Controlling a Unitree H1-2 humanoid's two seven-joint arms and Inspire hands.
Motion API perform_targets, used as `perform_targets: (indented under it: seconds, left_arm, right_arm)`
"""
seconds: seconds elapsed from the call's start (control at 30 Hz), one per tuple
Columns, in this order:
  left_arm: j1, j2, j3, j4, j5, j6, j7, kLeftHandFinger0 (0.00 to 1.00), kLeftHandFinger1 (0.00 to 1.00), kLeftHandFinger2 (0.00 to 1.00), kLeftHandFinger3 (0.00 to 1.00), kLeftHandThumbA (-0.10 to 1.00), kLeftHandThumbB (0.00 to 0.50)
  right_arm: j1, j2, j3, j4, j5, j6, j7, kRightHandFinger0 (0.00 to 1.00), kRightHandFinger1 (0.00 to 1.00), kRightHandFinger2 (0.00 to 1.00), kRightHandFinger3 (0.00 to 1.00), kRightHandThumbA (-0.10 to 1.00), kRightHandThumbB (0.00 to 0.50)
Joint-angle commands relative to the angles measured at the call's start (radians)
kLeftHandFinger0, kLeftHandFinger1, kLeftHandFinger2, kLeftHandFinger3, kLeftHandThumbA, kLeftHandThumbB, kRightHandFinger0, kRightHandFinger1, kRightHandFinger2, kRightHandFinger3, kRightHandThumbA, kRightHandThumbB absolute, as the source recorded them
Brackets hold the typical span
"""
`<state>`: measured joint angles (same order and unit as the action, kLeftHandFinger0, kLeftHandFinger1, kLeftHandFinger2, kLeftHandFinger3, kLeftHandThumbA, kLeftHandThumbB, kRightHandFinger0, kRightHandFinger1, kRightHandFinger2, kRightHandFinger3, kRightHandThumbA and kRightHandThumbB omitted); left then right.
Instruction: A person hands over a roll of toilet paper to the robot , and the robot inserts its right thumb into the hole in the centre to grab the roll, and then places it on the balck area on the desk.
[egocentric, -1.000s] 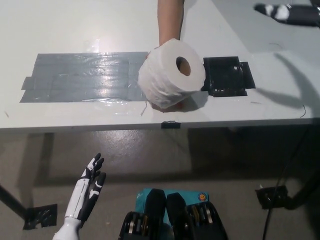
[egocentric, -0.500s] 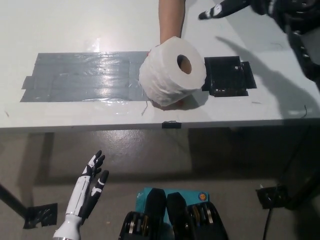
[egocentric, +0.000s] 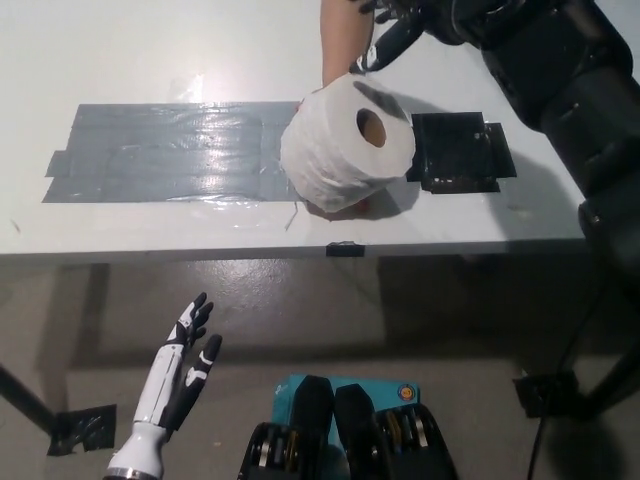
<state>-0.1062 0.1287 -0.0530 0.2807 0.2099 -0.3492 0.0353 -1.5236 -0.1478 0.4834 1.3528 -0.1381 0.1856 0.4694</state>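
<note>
Now the desk (egocentric: 150, 60) is filling the upper picture, with grey tape (egocentric: 170, 152) lying across it and the black area (egocentric: 458, 150) just right of the roll (egocentric: 345, 145). Since a moment ago, the black right arm (egocentric: 560, 80) is reaching much farther in from the right, and the right hand (egocentric: 400, 25) is hovering just above the roll, fingers apart, holding nothing; its upper part is cut off by the picture's edge. A person's forearm (egocentric: 345, 40) is holding the roll up, its hole facing the camera; the person's hand is hidden behind it. Low at left, the left hand (egocentric: 185, 365) is resting open.
</note>
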Motion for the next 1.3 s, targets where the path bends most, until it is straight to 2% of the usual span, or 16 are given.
perform_targets:
  seconds: [0.0, 0.1, 0.33, 0.4, 0.47, 0.53, 0.63, 0.67, 0.7, 0.77, 0.83, 0.9, 1.07, 1.17, 1.27]
  left_arm:
    - [-0.021, 0.009, -0.008, -0.025, 0.004, -0.055, 0.0, 1.0, 1.0, 1.0, 1.0, 0.92, 0.175]
    - [-0.023, 0.011, -0.009, -0.02, 0.004, -0.061, 0.0, 1.0, 1.0, 1.0, 1.0, 0.92, 0.177]
    - [-0.022, 0.013, -0.014, -0.018, 0.003, -0.062, -0.005, 1.0, 1.0, 1.0, 1.0, 0.92, 0.176]
    - [-0.022, 0.013, -0.013, -0.019, 0.002, -0.061, -0.004, 1.0, 1.0, 1.0, 1.0, 0.92, 0.173]
    - [-0.022, 0.016, -0.014, -0.021, 0.009, -0.061, -0.001, 1.0, 1.0, 1.0, 1.0, 0.93, 0.172]
    - [-0.023, 0.016, -0.014, -0.022, 0.008, -0.058, -0.002, 1.0, 1.0, 1.0, 1.0, 0.93, 0.168]
    - [-0.025, 0.015, -0.015, -0.017, 0.005, -0.058, -0.002, 1.0, 1.0, 1.0, 1.0, 0.92, 0.173]
    - [-0.024, 0.015, -0.015, -0.018, 0.003, -0.054, -0.004, 1.0, 1.0, 1.0, 1.0, 0.92, 0.174]
    - [-0.024, 0.016, -0.016, -0.017, 0.005, -0.056, -0.004, 1.0, 1.0, 1.0, 1.0, 0.91, 0.168]
    - [-0.016, 0.016, -0.019, -0.019, 0.007, -0.059, -0.004, 1.0, 1.0, 1.0, 1.0, 0.91, 0.16]
    - [-0.013, 0.016, -0.02, -0.02, 0.007, -0.056, -0.005, 1.0, 1.0, 1.0, 1.0, 0.91, 0.161]
    - [-0.013, 0.017, -0.022, -0.023, 0.01, -0.053, -0.005, 1.0, 1.0, 1.0, 1.0, 0.92, 0.172]
    - [-0.025, 0.018, -0.022, -0.016, 0.023, -0.061, 0.007, 1.0, 1.0, 1.0, 1.0, 0.92, 0.161]
    - [-0.03, 0.019, -0.023, -0.017, 0.026, -0.058, 0.005, 1.0, 1.0, 1.0, 1.0, 0.92, 0.169]
    - [-0.034, 0.019, -0.023, -0.013, 0.023, -0.063, 0.003, 1.0, 1.0, 1.0, 1.0, 0.92, 0.164]
  right_arm:
    - [-0.077, -0.01, 0.009, 0.018, -0.061, -0.083, 0.058, 1.0, 1.0, 1.0, 1.0, 0.81, 0.5]
    - [-0.076, -0.012, 0.008, 0.023, -0.069, -0.102, 0.082, 1.0, 1.0, 1.0, 1.0, 0.83, 0.5]
    - [-0.072, -0.028, 0.005, 0.024, -0.098, -0.109, 0.113, 1.0, 1.0, 1.0, 1.0, 0.79, 0.5]
    - [-0.074, -0.036, -0.003, 0.026, -0.099, -0.111, 0.121, 1.0, 1.0, 1.0, 1.0, 0.76, 0.5]
    - [-0.072, -0.042, -0.025, 0.007, -0.096, -0.082, 0.059, 1.0, 1.0, 1.0, 1.0, 0.68, 0.5]
    - [-0.075, -0.042, -0.04, 0.003, -0.092, -0.048, 0.056, 1.0, 1.0, 1.0, 1.0, 0.65, 0.5]
    - [-0.073, -0.048, -0.035, -0.005, -0.107, -0.053, 0.076, 1.0, 1.0, 1.0, 1.0, 0.7, 0.5]
    - [-0.072, -0.052, 0.002, -0.012, -0.144, -0.086, 0.097, 1.0, 1.0, 1.0, 1.0, 0.83, 0.5]
    - [-0.069, -0.054, 0.017, -0.016, -0.16, -0.113, 0.108, 1.0, 1.0, 1.0, 1.0, 0.87, 0.5]
    - [-0.055, -0.049, 0.012, -0.018, -0.155, -0.111, 0.108, 1.0, 1.0, 1.0, 1.0, 0.84, 0.5]
    - [-0.053, -0.035, -0.036, 0.004, -0.105, -0.081, 0.171, 1.0, 1.0, 1.0, 1.0, 0.72, 0.5]
    - [-0.045, -0.028, -0.064, 0.009, -0.087, -0.072, 0.161, 1.0, 1.0, 1.0, 1.0, 0.63, 0.5]
    - [-0.03, -0.019, -0.101, 0.018, -0.092, -0.054, 0.144, 1.0, 1.0, 1.0, 1.0, 0.53, 0.496]
    - [-0.025, -0.019, -0.096, 0.026, -0.112, -0.07, 0.161, 1.0, 1.0, 1.0, 1.0, 0.61, 0.5]
    - [-0.02, -0.016, -0.113, 0.025, -0.101, -0.065, 0.16, 1.0, 1.0, 1.0, 1.0, 0.63, 0.5]
